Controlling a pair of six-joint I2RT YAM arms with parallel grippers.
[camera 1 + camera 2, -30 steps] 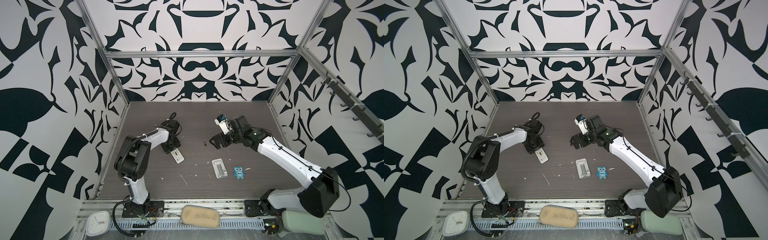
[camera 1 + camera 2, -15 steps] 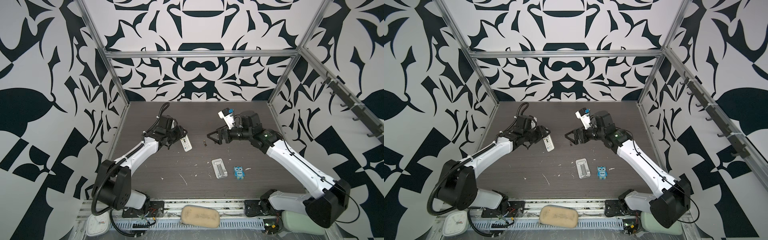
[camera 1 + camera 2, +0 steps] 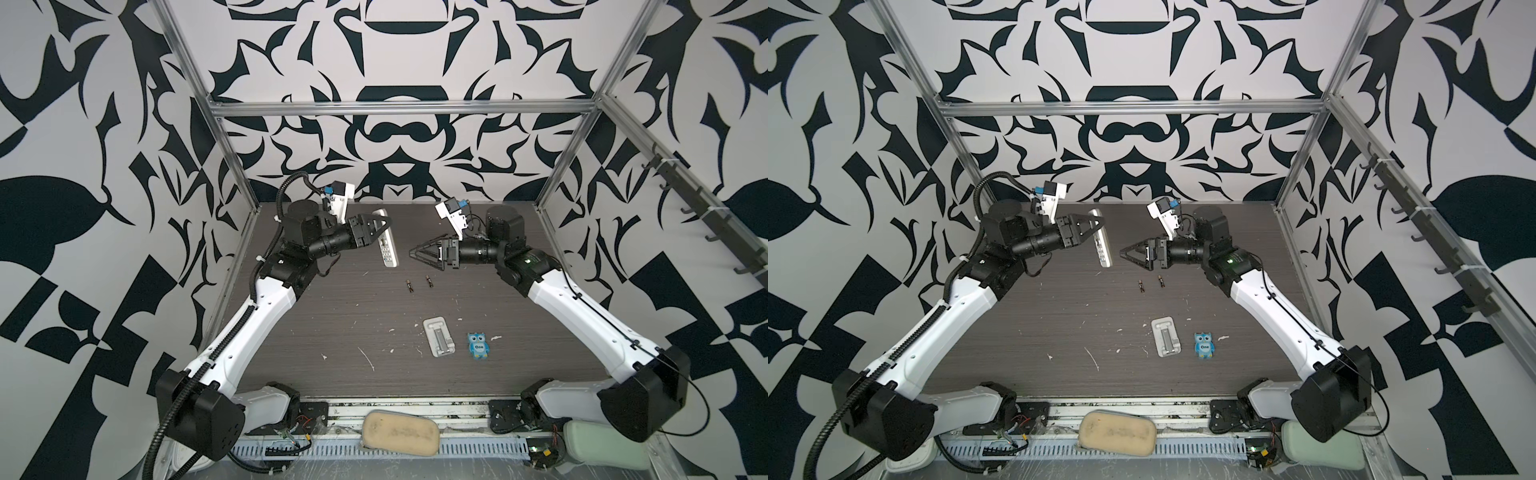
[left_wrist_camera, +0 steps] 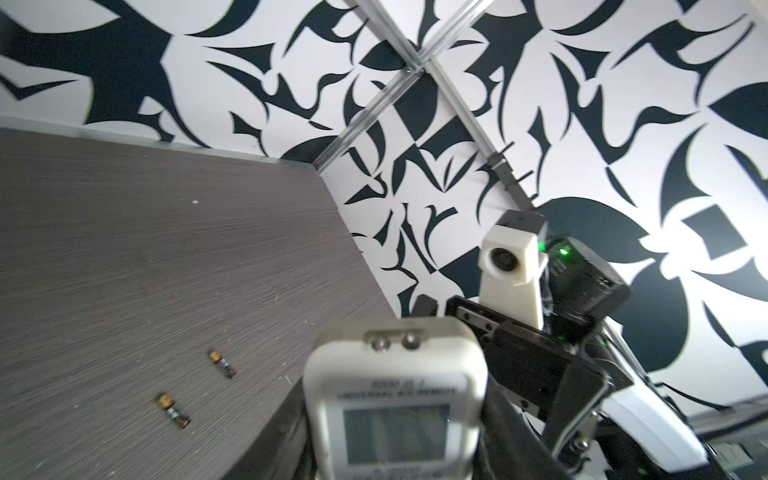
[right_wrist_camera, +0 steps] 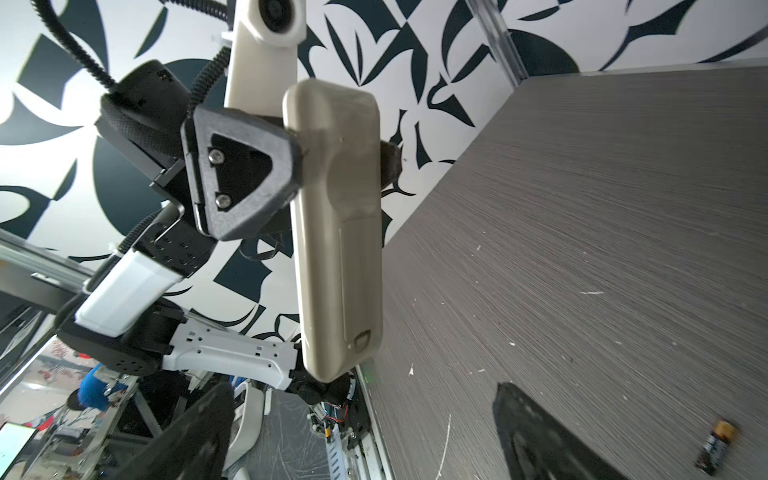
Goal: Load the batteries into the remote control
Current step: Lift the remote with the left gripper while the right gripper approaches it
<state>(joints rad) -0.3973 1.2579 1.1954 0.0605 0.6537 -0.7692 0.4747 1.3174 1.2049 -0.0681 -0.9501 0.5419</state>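
The white remote control [image 3: 386, 245] [image 3: 1102, 247] hangs in the air over the back of the table, gripped across its upper half by my left gripper [image 3: 384, 227] [image 3: 1098, 226] [image 4: 395, 449]. Its grey screen [image 4: 397, 432] faces the left wrist camera. Its greyish back [image 5: 336, 216], with the battery cover shut, faces my right gripper [image 3: 413, 252] [image 3: 1123, 252] [image 5: 365, 436], which stands open and empty a short way off. Two batteries [image 3: 409, 286] [image 3: 429, 282] [image 3: 1141, 286] [image 4: 174, 411] lie side by side on the table below the two grippers.
A white ribbed stand [image 3: 439, 336] and a blue owl figure [image 3: 478, 345] sit on the table's front right. A beige sponge [image 3: 400, 430] lies on the front rail. Patterned walls close in the left, back and right sides.
My left gripper has lifted the remote off the table at the left and carried it up toward the back centre. The right arm has risen and turned its open gripper toward it.
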